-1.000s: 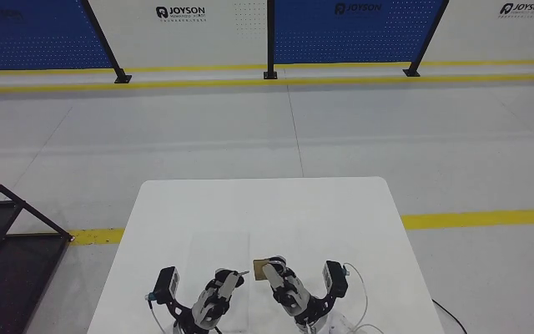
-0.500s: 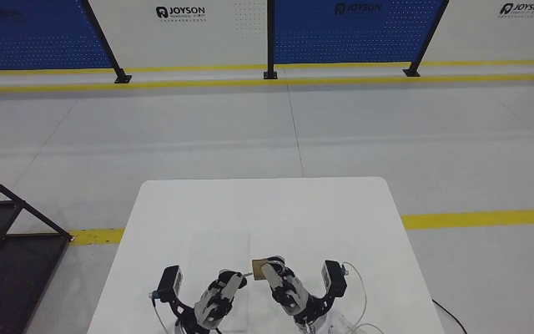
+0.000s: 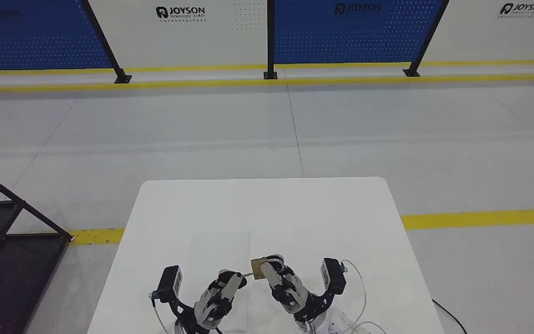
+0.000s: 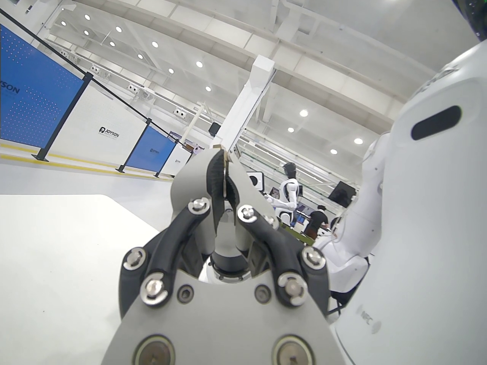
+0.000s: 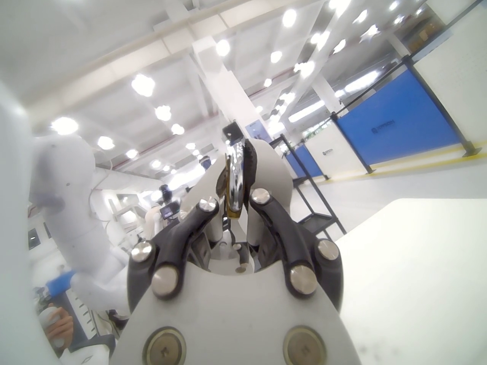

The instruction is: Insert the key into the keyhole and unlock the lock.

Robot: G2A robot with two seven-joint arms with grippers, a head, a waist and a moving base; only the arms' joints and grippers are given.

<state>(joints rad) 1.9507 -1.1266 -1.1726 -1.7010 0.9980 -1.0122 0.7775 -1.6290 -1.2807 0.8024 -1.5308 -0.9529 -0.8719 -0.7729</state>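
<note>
Brass lock (image 5: 234,186) in right tool (image 5: 239,151)

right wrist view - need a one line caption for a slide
Right gripper shut on a brass padlock, seen edge-on, with the white table beyond.

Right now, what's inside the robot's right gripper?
A padlock. The right gripper is shut on it, and the silver shackle and a bit of brass body show between the fingers. The rest of it, keyhole included, is covered by the fingers.
</note>
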